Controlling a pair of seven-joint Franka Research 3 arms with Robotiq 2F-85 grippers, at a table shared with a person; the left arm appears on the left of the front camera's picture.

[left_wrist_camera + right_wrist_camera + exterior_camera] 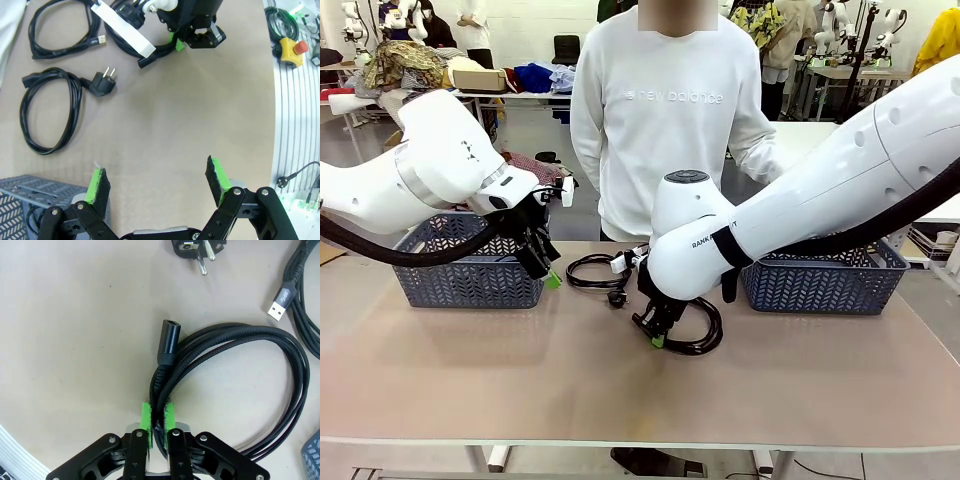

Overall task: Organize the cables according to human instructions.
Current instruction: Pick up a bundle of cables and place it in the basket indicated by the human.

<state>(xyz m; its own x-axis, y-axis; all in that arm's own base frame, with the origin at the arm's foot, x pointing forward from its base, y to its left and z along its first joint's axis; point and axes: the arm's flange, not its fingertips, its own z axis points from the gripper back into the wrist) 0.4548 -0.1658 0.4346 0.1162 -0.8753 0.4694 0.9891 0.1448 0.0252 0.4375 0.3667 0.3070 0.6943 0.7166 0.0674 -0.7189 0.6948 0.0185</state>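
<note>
My right gripper [658, 337] [157, 419] is shut on a bundle of strands of a black braided cable [235, 340] [705, 342], a coil lying on the table at the centre. In the left wrist view that gripper [195, 37] pinches the same cable [155, 52]. A second coil with a round two-pin plug [50, 110] [197, 250] and a third with a USB end [60, 30] [295, 285] lie beside it, toward the person [595, 272]. My left gripper [545, 268] [157, 177] hangs open and holds nothing, at the right end of the left basket.
Two blue-grey lattice baskets stand on the table, one at the left [470, 285] [30, 190] and one at the right [820, 290] [312, 455]. A person in a white sweatshirt [665, 110] stands at the far side. A yellow emergency-stop box [290, 50] sits past the table edge.
</note>
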